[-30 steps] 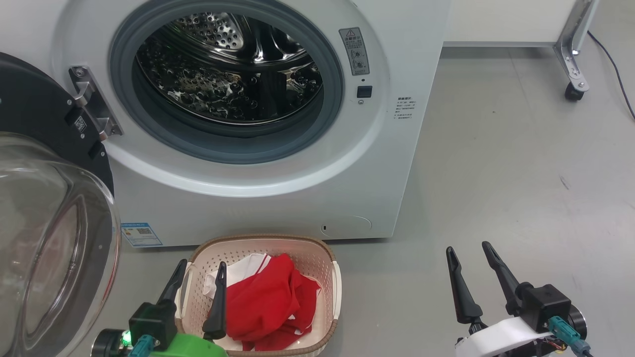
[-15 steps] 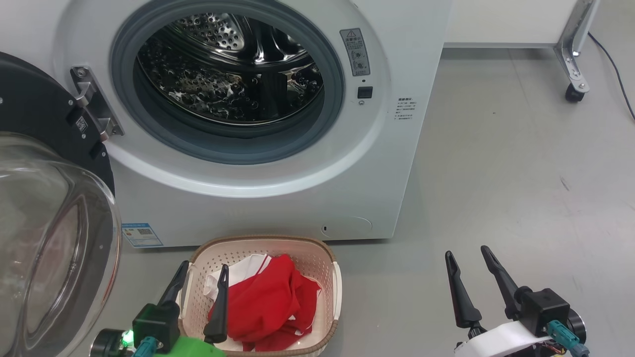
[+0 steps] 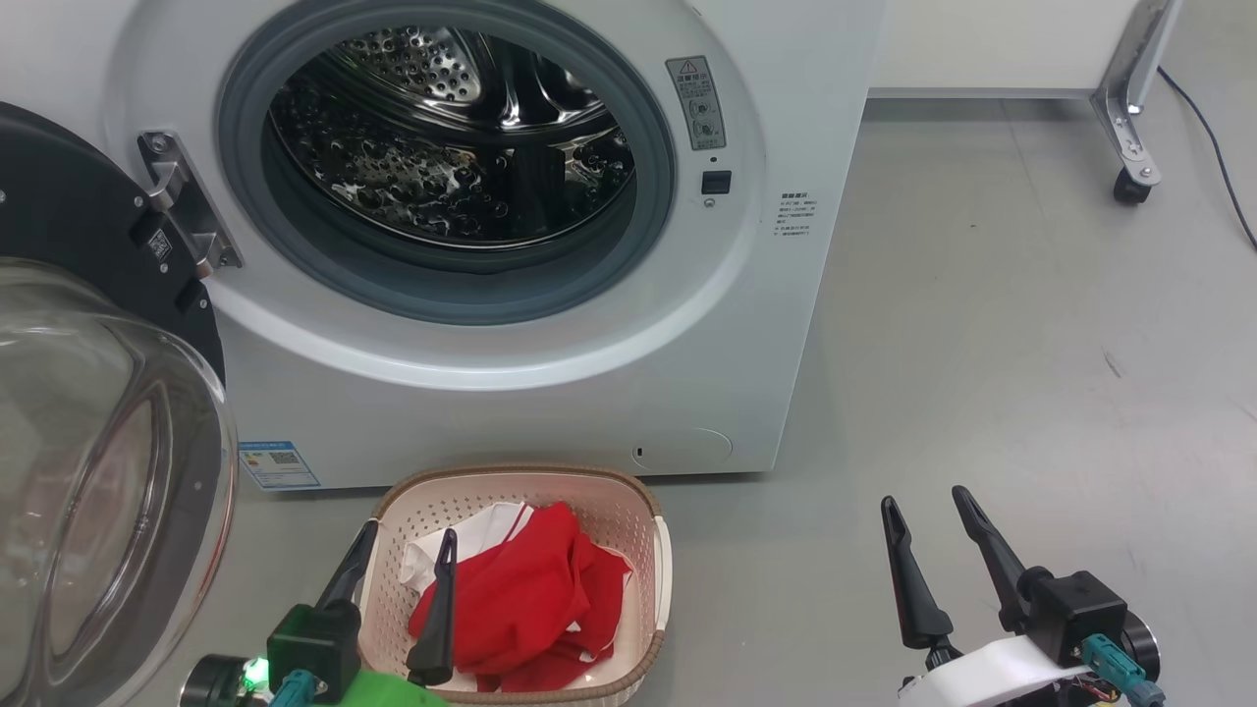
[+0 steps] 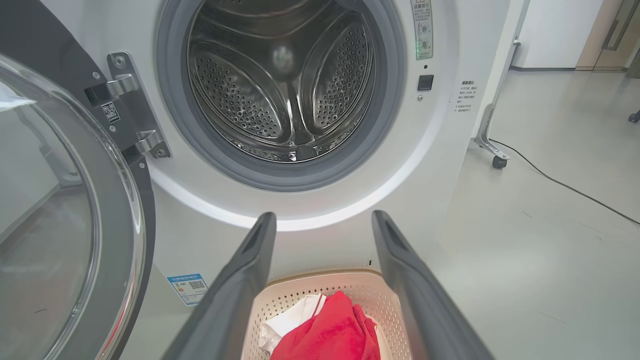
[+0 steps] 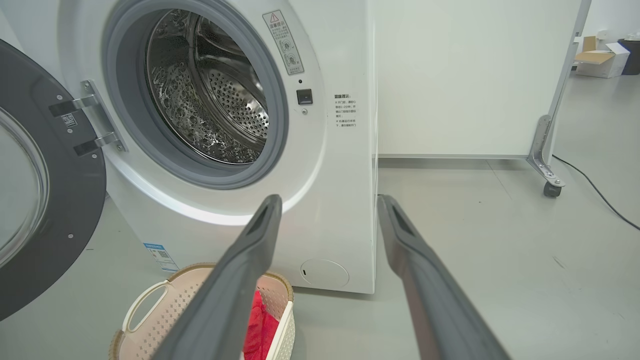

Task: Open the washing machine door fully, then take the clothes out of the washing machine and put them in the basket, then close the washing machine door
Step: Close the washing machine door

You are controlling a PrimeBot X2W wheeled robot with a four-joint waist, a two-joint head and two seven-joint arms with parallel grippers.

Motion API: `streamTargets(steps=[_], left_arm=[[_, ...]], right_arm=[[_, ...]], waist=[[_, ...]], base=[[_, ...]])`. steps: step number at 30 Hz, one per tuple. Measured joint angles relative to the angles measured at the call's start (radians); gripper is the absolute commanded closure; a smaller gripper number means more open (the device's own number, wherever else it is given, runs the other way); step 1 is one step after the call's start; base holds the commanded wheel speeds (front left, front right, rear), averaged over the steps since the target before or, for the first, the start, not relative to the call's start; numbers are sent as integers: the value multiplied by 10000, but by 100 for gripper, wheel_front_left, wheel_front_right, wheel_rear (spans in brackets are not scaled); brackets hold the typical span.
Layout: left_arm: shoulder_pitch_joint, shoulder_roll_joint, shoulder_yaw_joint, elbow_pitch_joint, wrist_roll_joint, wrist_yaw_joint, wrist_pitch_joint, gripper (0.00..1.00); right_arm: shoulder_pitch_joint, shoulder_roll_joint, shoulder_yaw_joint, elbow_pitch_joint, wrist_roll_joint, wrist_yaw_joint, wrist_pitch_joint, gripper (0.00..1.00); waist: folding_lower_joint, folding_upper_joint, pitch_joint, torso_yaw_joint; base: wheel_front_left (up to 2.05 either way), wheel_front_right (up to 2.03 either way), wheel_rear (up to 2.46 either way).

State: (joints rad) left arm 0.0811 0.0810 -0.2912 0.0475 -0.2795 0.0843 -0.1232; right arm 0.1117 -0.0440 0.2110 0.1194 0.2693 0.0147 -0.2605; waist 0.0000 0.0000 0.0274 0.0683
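Observation:
The white washing machine [image 3: 550, 412] stands with its door [image 3: 69, 226] swung wide to the left, the glass bowl toward me. Its steel drum [image 3: 442, 128] looks bare inside. The cream basket [image 3: 511, 476] sits on the floor before the machine, holding the red clothes [image 3: 530, 599] and a white cloth [image 3: 481, 525]. My left gripper [image 3: 409, 530] hovers open over the basket's left half with nothing between its fingers. My right gripper [image 3: 924, 496] is open and holds nothing, above bare floor to the basket's right. The left wrist view looks past the left gripper [image 4: 323, 215] to the clothes [image 4: 335, 330].
A white panel on a metal leg with a castor [image 3: 1129, 187] stands behind and to the right of the machine, and a black cable [image 3: 1218, 147] trails across the grey floor there. The open door's glass [image 3: 88, 471] bulges out at the left, close to my left arm.
Both grippers have sunk slightly toward the bottom edge of the head view, still open. The clothes, the basket and the door stay where they were.

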Motion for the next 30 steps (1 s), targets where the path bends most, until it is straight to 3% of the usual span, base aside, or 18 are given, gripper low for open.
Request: streamTargets(steps=[30], left_arm=[[213,59,-27,-579,65,31,267,0]], right_arm=[[0,4,82,-2,2,-86,0,0]], waist=[[0,0,-1,-34]], base=[[-62,79,-16]])
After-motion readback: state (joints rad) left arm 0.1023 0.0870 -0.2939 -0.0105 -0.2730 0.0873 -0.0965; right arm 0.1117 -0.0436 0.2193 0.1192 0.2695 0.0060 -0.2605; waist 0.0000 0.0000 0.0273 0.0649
